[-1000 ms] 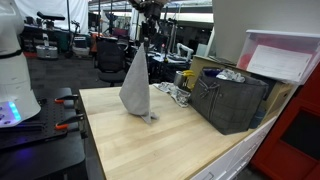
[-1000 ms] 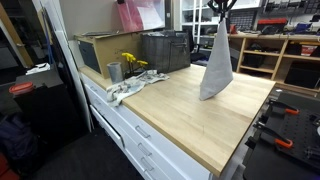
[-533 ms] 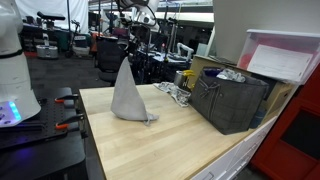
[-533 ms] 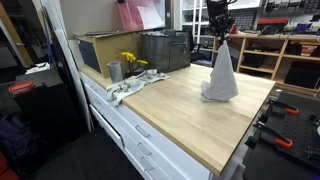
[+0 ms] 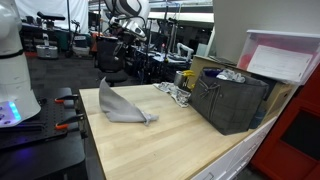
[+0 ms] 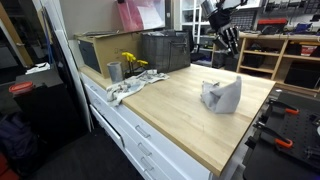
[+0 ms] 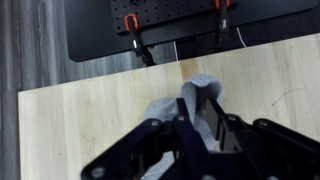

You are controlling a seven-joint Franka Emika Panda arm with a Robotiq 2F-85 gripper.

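A grey cloth [image 5: 120, 104] lies crumpled on the wooden tabletop [image 5: 175, 140], with one corner still standing up on its far side. It shows in both exterior views [image 6: 222, 95] and, in the wrist view [image 7: 165, 110], below the fingers. My gripper [image 6: 230, 44] hangs above the cloth with its jaws apart and nothing in them. In an exterior view there is open space between the fingertips and the cloth's raised corner. The gripper also shows in the wrist view [image 7: 198, 103] and faintly against dark clutter in an exterior view [image 5: 124, 45].
A black crate [image 5: 230, 100] and a clear lidded bin [image 5: 285, 55] stand at one end of the table. A metal cup [image 6: 114, 72], yellow-handled tools [image 6: 131, 62] and a rag [image 6: 125, 90] lie near the crate [image 6: 165, 50]. Orange clamps [image 7: 130, 22] hang beyond the table's edge.
The gripper lowered the hanging cloth onto the table and let it go. The cloth has collapsed into a low heap, and the gripper has moved down and still hangs above it.
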